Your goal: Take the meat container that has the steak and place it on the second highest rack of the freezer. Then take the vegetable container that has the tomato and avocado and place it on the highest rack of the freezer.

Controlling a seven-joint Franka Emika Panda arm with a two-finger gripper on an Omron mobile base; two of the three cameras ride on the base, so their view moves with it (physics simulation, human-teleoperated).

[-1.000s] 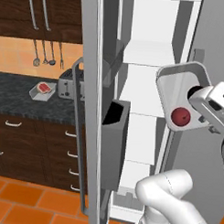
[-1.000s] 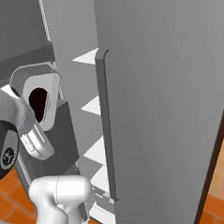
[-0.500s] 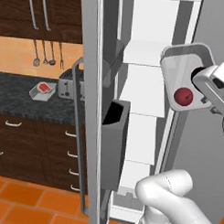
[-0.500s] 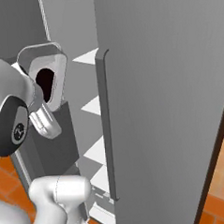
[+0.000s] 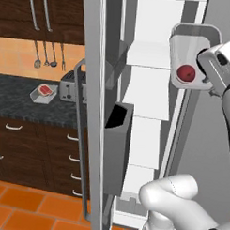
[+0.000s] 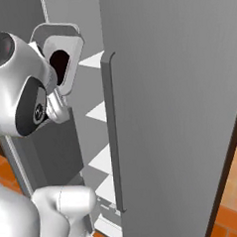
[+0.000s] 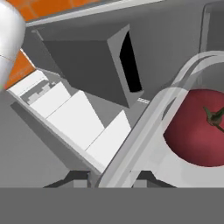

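Pincer [image 7: 114, 176] grips the vegetable container's [image 5: 192, 54] rim beside the tomato [image 5: 186, 72].

Translucent plastic container [image 5: 193, 56], smooth glossy tomato [image 5: 186, 72], matt grey-metal freezer [image 5: 92, 88], dark wood cabinets [image 5: 40, 13]

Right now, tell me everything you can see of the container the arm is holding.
The vegetable container is a pale, translucent rounded-corner tub, tipped so its opening faces the left base camera. A dark-red tomato sits inside. The gripper is shut on its rim, holding it high before the open freezer, near the upper shelves.
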